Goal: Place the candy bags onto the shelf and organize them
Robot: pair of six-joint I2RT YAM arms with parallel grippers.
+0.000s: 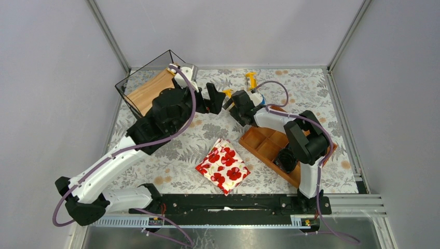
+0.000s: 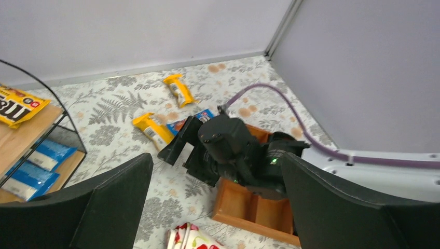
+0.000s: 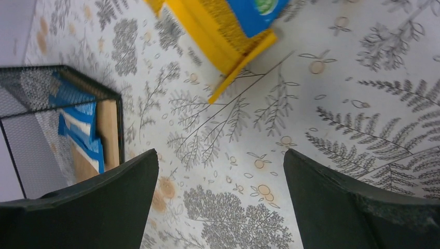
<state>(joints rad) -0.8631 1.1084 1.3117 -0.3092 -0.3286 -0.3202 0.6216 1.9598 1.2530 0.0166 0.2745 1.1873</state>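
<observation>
On the shelf [image 2: 23, 142] at the table's far left corner, part of the job is already done: one yellow candy bag [image 2: 15, 104] lies on the upper board, and blue candy bags [image 2: 36, 163] lie on the board below, two as far as the left wrist view lets me count. Out on the tablecloth [image 3: 321, 104], three are not yet shelved: a far yellow packet [image 2: 179, 89] towards the back wall, a near yellow packet [image 2: 152, 129], and a blue packet [image 2: 203, 115] touching it, apparently overlapping its end. The left gripper [image 2: 215, 161] hangs with its jaws spread wide and nothing between them, facing the right arm. The right gripper [image 3: 220, 161] hovers just short of the yellow-and-blue pair, jaws likewise spread over bare cloth, holding nothing. I judge the task roughly half done, with that pair the likeliest next pick.
</observation>
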